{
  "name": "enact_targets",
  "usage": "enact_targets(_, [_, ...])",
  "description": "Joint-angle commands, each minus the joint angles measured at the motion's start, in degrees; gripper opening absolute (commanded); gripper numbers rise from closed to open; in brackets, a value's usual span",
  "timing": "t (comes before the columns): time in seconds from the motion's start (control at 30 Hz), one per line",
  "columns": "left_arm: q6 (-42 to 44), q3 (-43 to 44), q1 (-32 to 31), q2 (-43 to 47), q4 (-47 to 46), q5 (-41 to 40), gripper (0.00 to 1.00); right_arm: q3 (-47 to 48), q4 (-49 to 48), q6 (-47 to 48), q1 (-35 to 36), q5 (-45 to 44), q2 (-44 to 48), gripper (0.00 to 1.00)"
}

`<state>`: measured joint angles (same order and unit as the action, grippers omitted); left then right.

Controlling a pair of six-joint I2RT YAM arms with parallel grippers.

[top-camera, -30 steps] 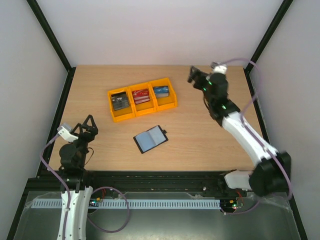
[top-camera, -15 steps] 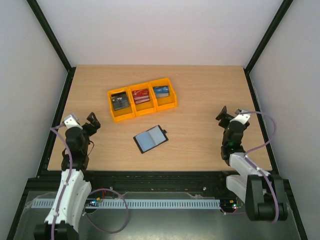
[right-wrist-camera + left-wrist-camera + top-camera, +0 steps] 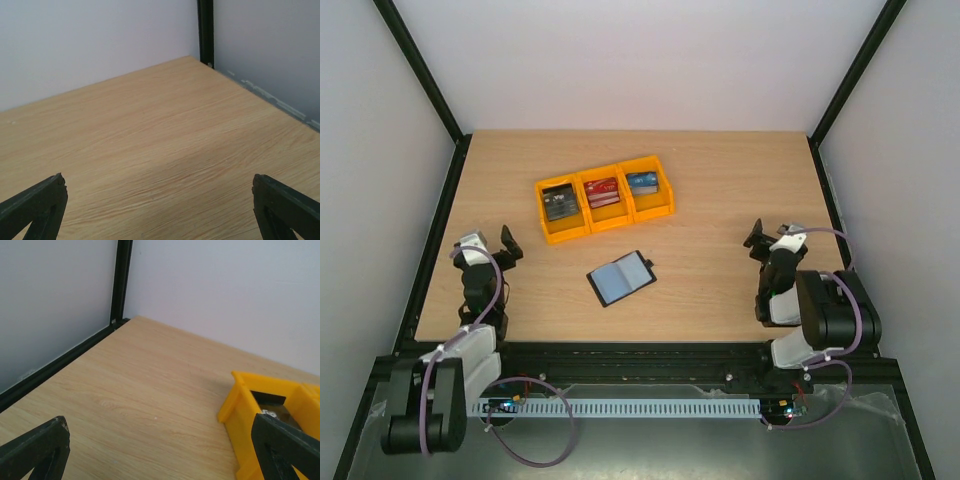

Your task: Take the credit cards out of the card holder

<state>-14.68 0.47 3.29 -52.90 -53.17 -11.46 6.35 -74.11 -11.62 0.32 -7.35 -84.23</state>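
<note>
Credit cards (image 3: pixel 603 192) lie in yellow bins (image 3: pixel 568 237) beyond the card holder (image 3: pixel 620 279). The left gripper (image 3: pixel 502 248) and right gripper (image 3: pixel 761 240) are spread and empty; the task seems complete.

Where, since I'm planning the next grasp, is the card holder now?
In the top view, the card holder lies open near the middle of the table, just on the near side of the yellow bins.
</note>
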Motion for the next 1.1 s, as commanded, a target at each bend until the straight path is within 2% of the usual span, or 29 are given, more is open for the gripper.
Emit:
enact_targets(0.0, [0.81, -0.03, 0.44, -5.75, -8.92, -2.10, 0.99, 2.68, -5.99, 2.65, -0.36, 4.55, -3.12, 0.99])
enact_targets(0.17, [6.31, 3.15, 0.45, -14.12, -14.86, 3.04, 0.99, 6.53, 1.84, 3.88, -0.32, 7.35, -3.08, 0.98])
enact_targets(0.27, [9.11, 5.84, 0.92, -18.31, -15.73, 6.92, 1.00, 6.24, 0.45, 3.92, -0.32, 7.40, -3.44, 0.99])
enact_targets(0.4, [11.28, 11.16, 0.93, -22.45, -10.84, 12.79, 0.99, 6.30, 0.63, 3.91, -0.33, 7.47, -3.44, 0.99])
enact_targets(0.5, [10.51, 13.81, 0.93, -24.86, -8.92, 13.39, 0.99, 6.26, 0.59, 3.89, -0.36, 7.53, -3.40, 0.99])
enact_targets(0.53, [9.88, 13.69, 0.93, -25.86, -9.79, 13.57, 1.00, 6.29, 0.62, 3.94, -0.39, 7.53, -3.32, 0.99])
enact_targets(0.57, [10.08, 12.16, 0.89, -27.54, -15.35, 14.98, 1.00, 6.25, 0.61, 3.97, -0.33, 7.53, -3.37, 0.99])
enact_targets(0.6, [12.03, 10.87, 0.12, -29.09, -18.68, 17.66, 0.99, 6.22, 0.60, 3.96, -0.38, 7.53, -3.42, 0.99])
enact_targets(0.67, [17.24, 10.65, -2.58, -31.20, -19.72, 20.34, 0.99, 6.25, 0.56, 3.89, -0.43, 7.60, -3.40, 0.98])
enact_targets(0.77, [15.51, 12.29, -2.65, -33.53, -19.23, 17.58, 0.99, 6.28, 0.62, 3.96, -0.44, 7.54, -3.40, 0.99])
enact_targets(1.07, [13.89, 12.61, -1.27, -34.35, -20.22, 17.92, 1.00, 6.47, 0.78, 3.93, -0.42, 7.38, -3.52, 0.99])
